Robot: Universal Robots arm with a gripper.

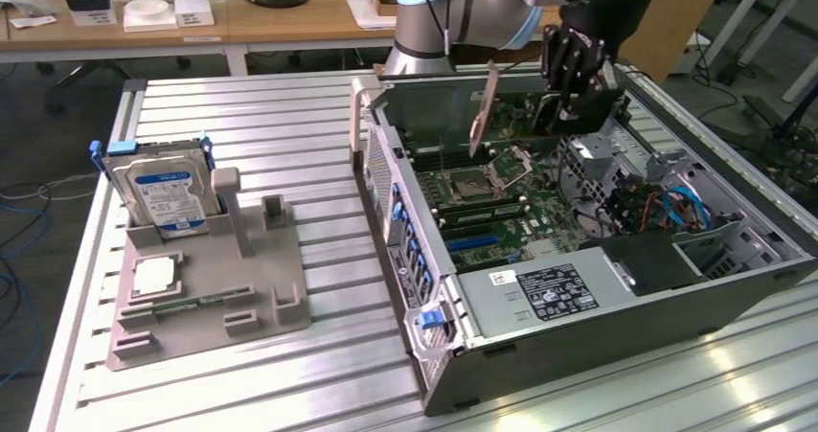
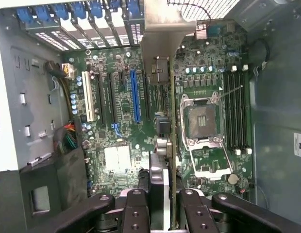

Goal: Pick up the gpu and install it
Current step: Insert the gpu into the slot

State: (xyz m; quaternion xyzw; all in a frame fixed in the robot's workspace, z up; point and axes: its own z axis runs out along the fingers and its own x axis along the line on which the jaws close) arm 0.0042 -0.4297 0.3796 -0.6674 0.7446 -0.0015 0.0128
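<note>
Currently the pincer [image 1: 565, 92] [image 2: 165, 196] is clamped on the gpu [image 1: 583, 113] [image 2: 162, 34], holding it on edge over the motherboard [image 1: 499, 212] inside the open computer case [image 1: 576, 307]. The card hangs clear of the board, near the blue expansion slot [image 2: 136, 94] but not seated. The case lies on its side on the slatted counter [image 1: 243, 116].

The arm [image 1: 447, 11] bends over from behind, its wrist vertical. The hand [image 1: 562, 99] points straight down, and its fingers [image 2: 136, 206] clamp the gpu [image 2: 162, 39] edge-on between them.
</note>
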